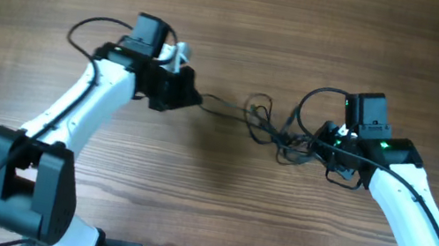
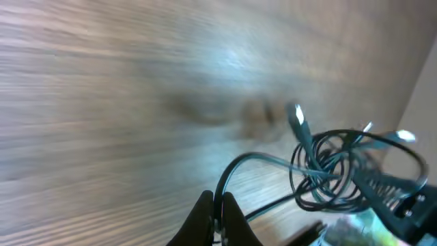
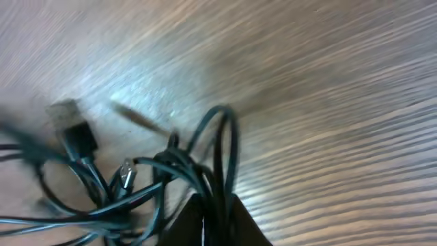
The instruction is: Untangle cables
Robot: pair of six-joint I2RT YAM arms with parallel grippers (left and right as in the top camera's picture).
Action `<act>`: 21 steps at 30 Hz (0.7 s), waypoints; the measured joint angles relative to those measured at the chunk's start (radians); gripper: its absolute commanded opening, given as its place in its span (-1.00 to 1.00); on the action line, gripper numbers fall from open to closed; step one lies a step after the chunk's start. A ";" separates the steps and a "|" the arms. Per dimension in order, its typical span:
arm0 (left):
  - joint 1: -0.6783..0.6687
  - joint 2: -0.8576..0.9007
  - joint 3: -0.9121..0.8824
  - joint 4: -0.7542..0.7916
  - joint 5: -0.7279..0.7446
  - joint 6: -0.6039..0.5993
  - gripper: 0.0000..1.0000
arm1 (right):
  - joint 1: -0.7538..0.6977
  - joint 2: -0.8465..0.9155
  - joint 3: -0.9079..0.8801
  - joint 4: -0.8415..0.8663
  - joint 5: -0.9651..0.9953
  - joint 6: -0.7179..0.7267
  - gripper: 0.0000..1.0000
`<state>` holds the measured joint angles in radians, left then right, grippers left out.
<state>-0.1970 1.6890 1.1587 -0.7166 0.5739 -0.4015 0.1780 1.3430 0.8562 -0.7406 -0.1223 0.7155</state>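
Black cables [image 1: 271, 127] hang knotted above the wooden surface [image 1: 237, 19] between our arms, our left pincer [image 2: 218, 207] closed on one strand and our right pincer [image 3: 213, 206] clamping the bunch's opposite side, presumably to draw the tangle apart.

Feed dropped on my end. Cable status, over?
Left gripper shut on cables, one strand. Right gripper shut on the tangle. Knot strung between them, not undone. Nothing in the way.
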 measured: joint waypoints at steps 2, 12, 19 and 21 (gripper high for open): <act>0.039 0.000 0.000 -0.002 -0.016 0.002 -0.92 | -0.004 0.000 0.000 0.000 0.043 0.006 -0.53; 0.065 0.000 0.000 -0.002 -0.045 0.009 -0.02 | -0.013 0.000 0.000 0.017 0.095 0.013 -0.33; 0.056 0.000 0.000 0.002 0.086 0.057 0.19 | -0.013 0.000 0.000 0.065 -0.035 -0.079 -0.27; 0.041 0.000 0.000 0.002 0.106 0.076 0.19 | -0.013 0.000 0.000 0.065 -0.048 -0.087 -0.26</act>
<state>-0.1562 1.6890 1.1587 -0.7147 0.6796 -0.3260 0.1646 1.3430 0.8562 -0.6754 -0.1699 0.6289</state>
